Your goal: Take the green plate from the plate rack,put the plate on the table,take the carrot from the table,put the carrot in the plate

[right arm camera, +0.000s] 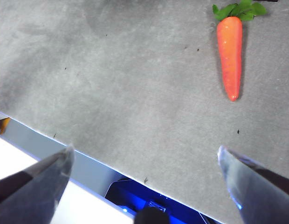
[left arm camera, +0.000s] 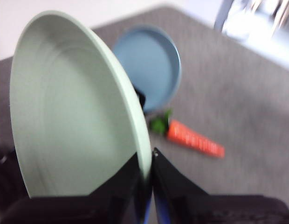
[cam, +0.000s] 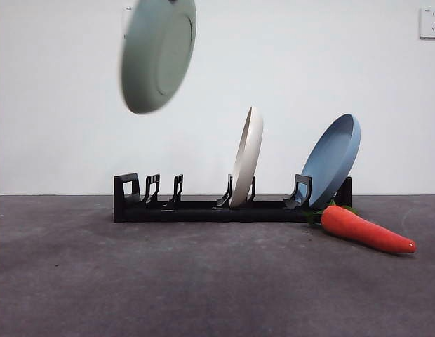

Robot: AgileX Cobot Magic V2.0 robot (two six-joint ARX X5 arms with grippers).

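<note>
Green plate, lifted clear of rack, held on edge above the table

Green plate (cam: 158, 53): airborne, near upright, rim nipped between the closed jaws of the left gripper (left arm camera: 145, 169); well above the plate rack (cam: 203, 208), over its vacated end. Bare table (cam: 168, 281) lies in front of the rack, so the plate likely must tip flat as it descends. Carrot (right arm camera: 230, 55): on the table beside the rack's far end, long axis pointing toward the right gripper (right arm camera: 144, 161), the nearer one, which hangs wide open, holding nothing
</note>
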